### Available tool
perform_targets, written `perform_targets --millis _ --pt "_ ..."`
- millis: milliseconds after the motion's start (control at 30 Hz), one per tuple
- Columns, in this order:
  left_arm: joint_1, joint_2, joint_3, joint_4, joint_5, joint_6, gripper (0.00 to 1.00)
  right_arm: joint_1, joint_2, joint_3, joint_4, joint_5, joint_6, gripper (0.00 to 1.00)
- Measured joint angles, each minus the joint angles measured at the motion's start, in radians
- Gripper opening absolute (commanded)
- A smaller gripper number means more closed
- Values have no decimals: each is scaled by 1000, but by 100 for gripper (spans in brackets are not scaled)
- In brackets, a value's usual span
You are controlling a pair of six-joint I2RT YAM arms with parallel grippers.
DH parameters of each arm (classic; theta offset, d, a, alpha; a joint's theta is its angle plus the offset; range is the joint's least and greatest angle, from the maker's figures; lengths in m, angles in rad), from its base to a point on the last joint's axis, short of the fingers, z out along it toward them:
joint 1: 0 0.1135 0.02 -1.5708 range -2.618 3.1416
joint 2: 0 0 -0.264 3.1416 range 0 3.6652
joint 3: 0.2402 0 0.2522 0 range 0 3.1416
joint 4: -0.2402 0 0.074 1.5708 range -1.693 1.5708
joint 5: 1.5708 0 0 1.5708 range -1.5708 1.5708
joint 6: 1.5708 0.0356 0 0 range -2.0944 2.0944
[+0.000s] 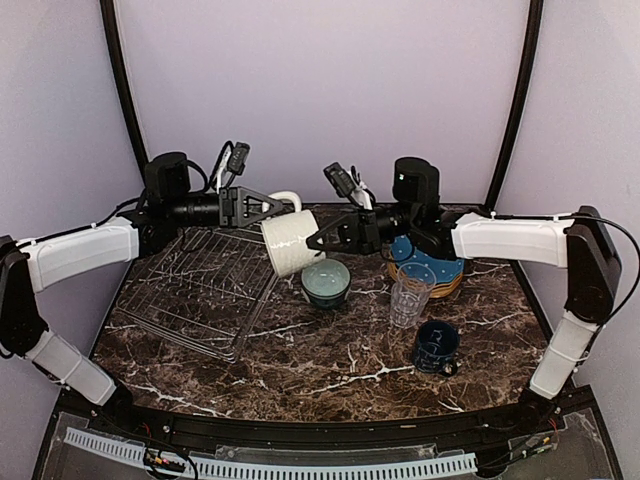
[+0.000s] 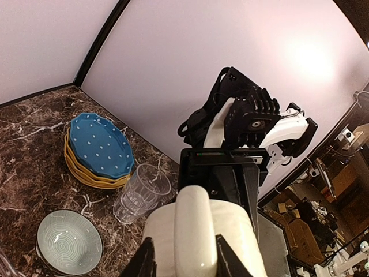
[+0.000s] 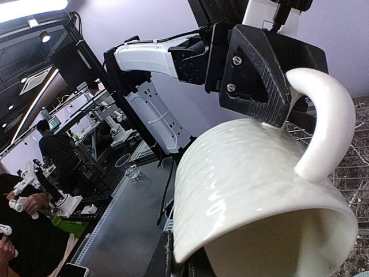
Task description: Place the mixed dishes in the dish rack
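Top external view: a glossy cream ceramic mug (image 1: 290,245) hangs tilted in mid-air at the centre of the frame, beside the right edge of the flat silver wire dish rack (image 1: 200,280). The right jaws are pinched closed on the mug's rim wall. The left jaws straddle its handle, partly apart; whether they press it is unclear. Just below, a pale-teal bowl (image 1: 326,282) sits on the dark marbled bench (image 1: 330,370).

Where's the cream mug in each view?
Top external: cream mug just left of centre, in the air between the two arms.
Left wrist: mug bottom centre, handle facing the camera.
Right wrist: mug fills the lower right, handle up.
Shared landmark: left hand at the mug's handle.
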Motion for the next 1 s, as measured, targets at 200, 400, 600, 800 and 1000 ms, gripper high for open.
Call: perform_targets --millis 200,400,600,800,1000 --pt "-9 7 -4 29 -6 -52 2 -2 12 -2 29 0 11 0" --pt "-10 8 -4 22 -15 -59 1 -4 20 -2 31 1 10 0" --pt "-17 6 -4 -9 -67 -70 1 -12 26 5 -7 11 -3 18" --pt "-20 -2 23 -159 -183 -67 1 -18 45 27 -53 57 -13 45" --pt "30 -10 39 -283 -233 -90 1 -32 49 28 -87 115 -11 55"
